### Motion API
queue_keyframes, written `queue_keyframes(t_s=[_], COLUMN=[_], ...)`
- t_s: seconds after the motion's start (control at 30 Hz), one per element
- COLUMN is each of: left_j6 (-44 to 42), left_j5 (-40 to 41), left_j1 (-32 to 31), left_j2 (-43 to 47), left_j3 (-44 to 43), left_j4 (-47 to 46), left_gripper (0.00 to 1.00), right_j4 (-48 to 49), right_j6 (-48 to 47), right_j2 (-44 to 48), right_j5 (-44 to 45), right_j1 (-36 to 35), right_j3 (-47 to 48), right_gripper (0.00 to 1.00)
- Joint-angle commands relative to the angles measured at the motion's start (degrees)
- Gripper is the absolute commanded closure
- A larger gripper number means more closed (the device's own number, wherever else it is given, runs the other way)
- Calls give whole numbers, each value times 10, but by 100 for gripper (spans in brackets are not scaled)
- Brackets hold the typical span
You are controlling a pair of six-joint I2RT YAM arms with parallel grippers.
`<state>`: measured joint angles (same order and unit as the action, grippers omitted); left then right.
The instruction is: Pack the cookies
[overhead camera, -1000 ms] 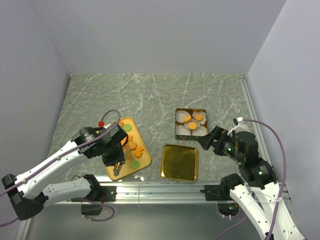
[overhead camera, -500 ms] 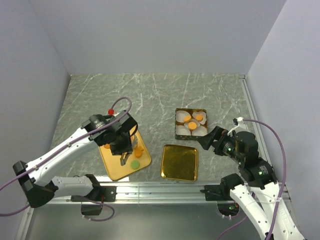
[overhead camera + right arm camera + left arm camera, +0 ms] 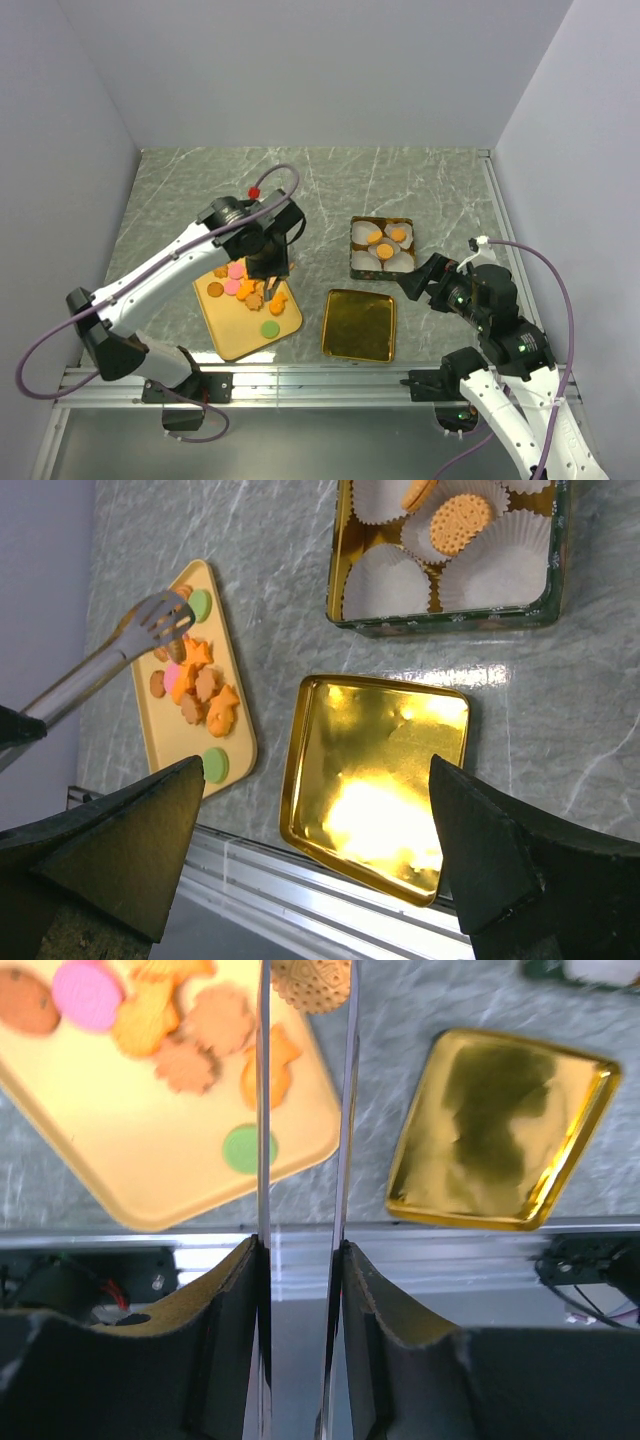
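Note:
Several cookies, orange, tan, pink and green, lie on a yellow tray. They also show in the left wrist view and the right wrist view. My left gripper is shut on metal tongs, which also show in the right wrist view. The tong tips pinch a tan round cookie above the tray's right edge. A tin lined with white paper cups holds a few orange cookies. My right gripper is open and empty, near the tin.
A gold lid lies upside down between the tray and my right arm, in front of the tin. An aluminium rail runs along the table's near edge. White walls close in three sides.
My left arm has swung from the tray's near edge up and to the right, uncovering the cookies. The tongs now hold a tan cookie over the tray's right side. The right arm has not moved.

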<state>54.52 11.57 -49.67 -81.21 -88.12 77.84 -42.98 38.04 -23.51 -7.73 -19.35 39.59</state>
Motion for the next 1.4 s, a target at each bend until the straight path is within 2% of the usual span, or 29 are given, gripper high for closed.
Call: queue_keyframes(t_s=[0.0,0.43,0.63,0.97,1.37], left_j6=[-39,-101,-108,-104,-103], left_j5=[9,-30,-44,-54,-57], left_j1=[2,-9,-24,-58,-82], left_j2=[-41,-220,-280,-322,-339], left_j3=[-68,-287,-343,-370,-347], left_j4=[-18,-40,-43,-60,-89], left_gripper=[62,64,65,66,66], right_j4=[4,1,0,2,2], right_j6=[-7,-11,-17,-18,-21], right_j2=[1,-10,-17,-20,-19], right_j5=[12,29,32,32,25], right_j1=[-2,-2,-2,-2,-2], right_j3=[3,9,12,10,8], right_gripper=[0,0,0,0,0])
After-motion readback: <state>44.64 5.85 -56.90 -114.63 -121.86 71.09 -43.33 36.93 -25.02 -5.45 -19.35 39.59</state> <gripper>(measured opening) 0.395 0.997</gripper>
